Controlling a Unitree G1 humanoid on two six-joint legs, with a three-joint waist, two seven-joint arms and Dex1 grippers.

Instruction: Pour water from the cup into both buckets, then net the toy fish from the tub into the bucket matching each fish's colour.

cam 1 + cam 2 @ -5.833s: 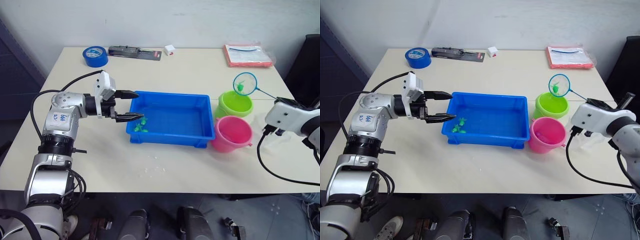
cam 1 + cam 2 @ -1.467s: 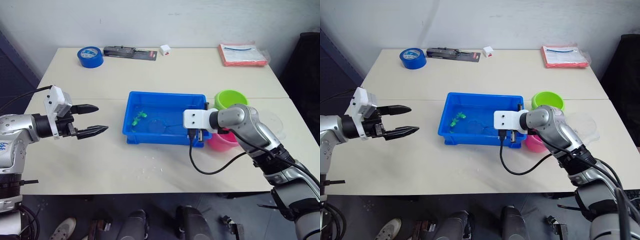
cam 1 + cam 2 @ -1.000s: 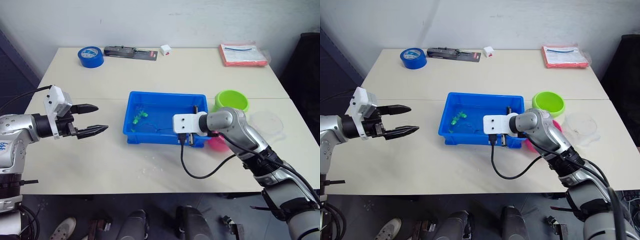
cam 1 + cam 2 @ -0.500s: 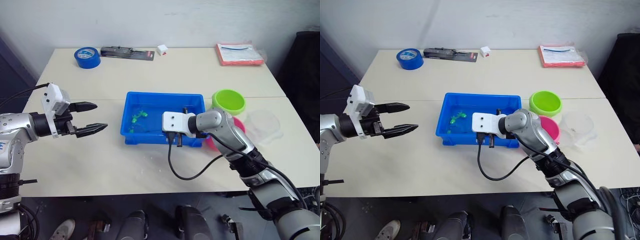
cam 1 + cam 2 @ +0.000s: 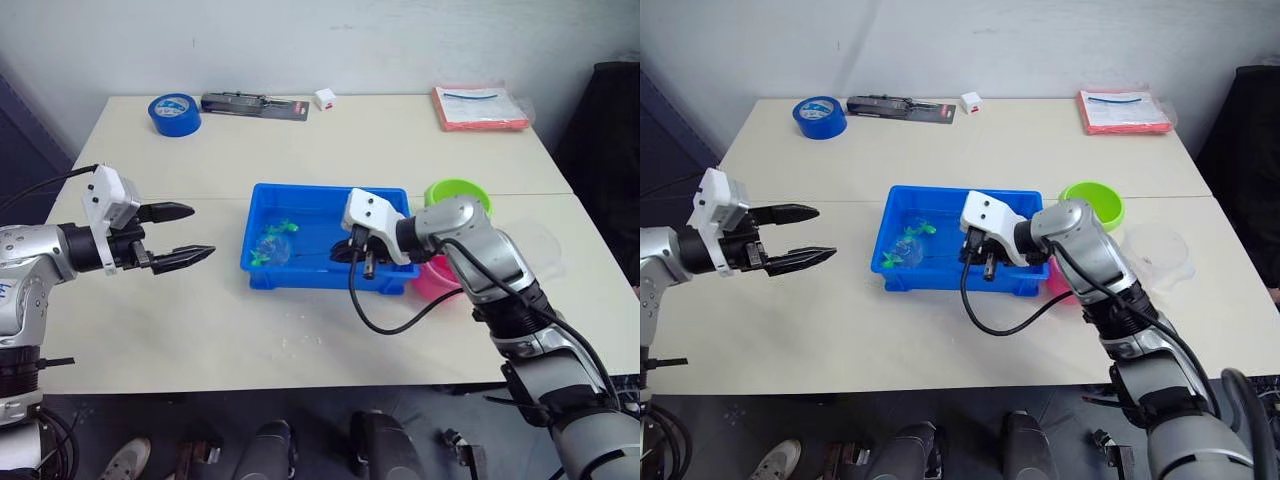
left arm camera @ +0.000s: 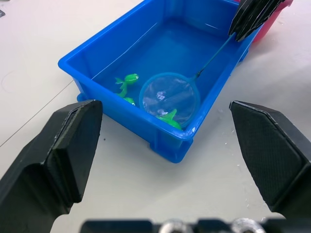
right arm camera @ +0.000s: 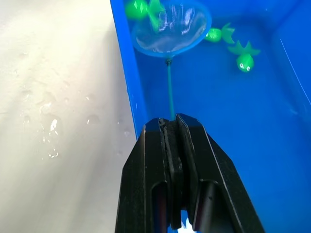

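Note:
The blue tub (image 5: pixel 320 189) sits mid-table holding water and green toy fish (image 7: pixel 244 60) at its left end. My right gripper (image 7: pixel 171 127) is shut on the thin handle of the net (image 7: pixel 172 26) and hangs over the tub's front right part (image 5: pixel 357 252). The net's light blue ring (image 6: pixel 170 93) lies low among the green fish (image 6: pixel 127 77). The lime green bucket (image 5: pixel 456 191) and the pink bucket (image 5: pixel 436 281) stand right of the tub, partly behind my right arm. The clear cup (image 5: pixel 1166 256) stands further right. My left gripper (image 5: pixel 200 231) is open and empty, left of the tub.
Along the far edge of the table lie a blue tape roll (image 5: pixel 174 113), a black tool (image 5: pixel 255 103), a small white box (image 5: pixel 324 98) and a red folder (image 5: pixel 480 108). Water drops (image 5: pixel 302 342) dot the table in front of the tub.
My right wrist has turned and moved left, and the net has swept to the tub's left end among the green fish. The left arm has moved left, away from the tub.

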